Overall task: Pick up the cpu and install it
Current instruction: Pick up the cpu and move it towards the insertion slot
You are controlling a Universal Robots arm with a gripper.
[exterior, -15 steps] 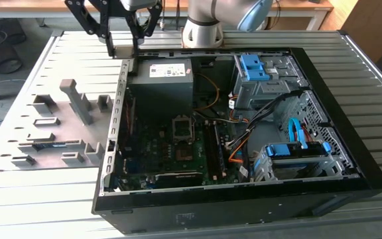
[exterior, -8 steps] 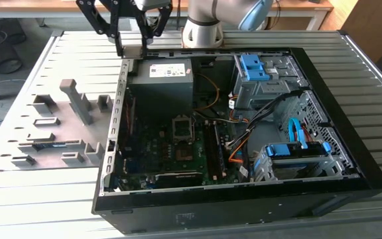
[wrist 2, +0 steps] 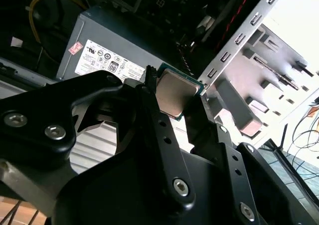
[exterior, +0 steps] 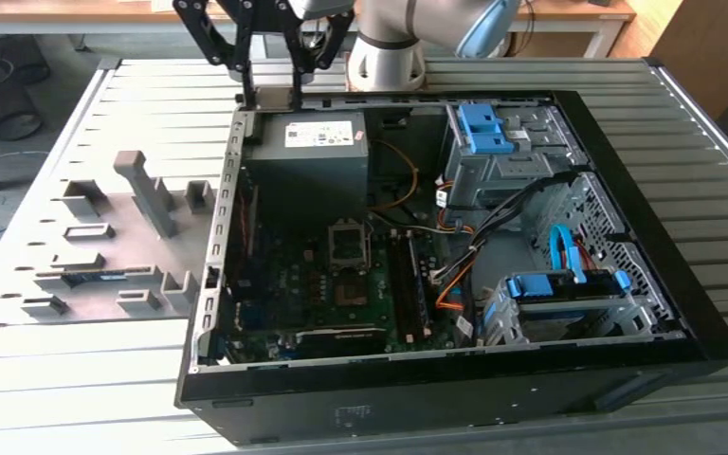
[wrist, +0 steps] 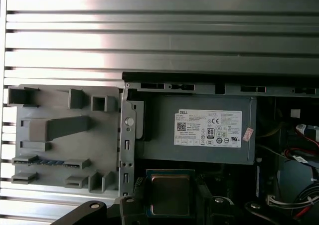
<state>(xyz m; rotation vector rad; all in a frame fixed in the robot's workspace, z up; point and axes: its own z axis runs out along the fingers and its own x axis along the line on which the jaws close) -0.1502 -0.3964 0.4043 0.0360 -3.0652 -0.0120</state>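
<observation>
On the exterior view's left, a pale grey moulded parts tray (exterior: 111,237) with upright slots and posts lies on the ribbed aluminium table (exterior: 86,379). It sits just beside the open black computer case (exterior: 465,398).

The black two-fingered gripper (exterior: 274,90) hangs over the case's far corner on that side. Its fingers are closed on the cpu (wrist: 170,194), a small flat square chip with a dull silver face and a thin green edge. In both wrist views the fingers pinch the chip by two opposite edges, and its face is clear of the pads. The chip is in the air, above the rim where the tray meets the case, and it touches neither.

Further right, inside the case, is the big grey box with a white label (exterior: 319,142). The metal-framed rectangular socket (exterior: 349,244) lies on the near side of it on the green board, well apart from the chip.

As I judge it, the step in hand is the carry. It is done well if the chip is held level, the pinch stays even so it cannot twist, and its edges are squared to the socket frame on the way across. The yellow and orange cables (exterior: 396,185) to the socket's right are best avoided.
</observation>
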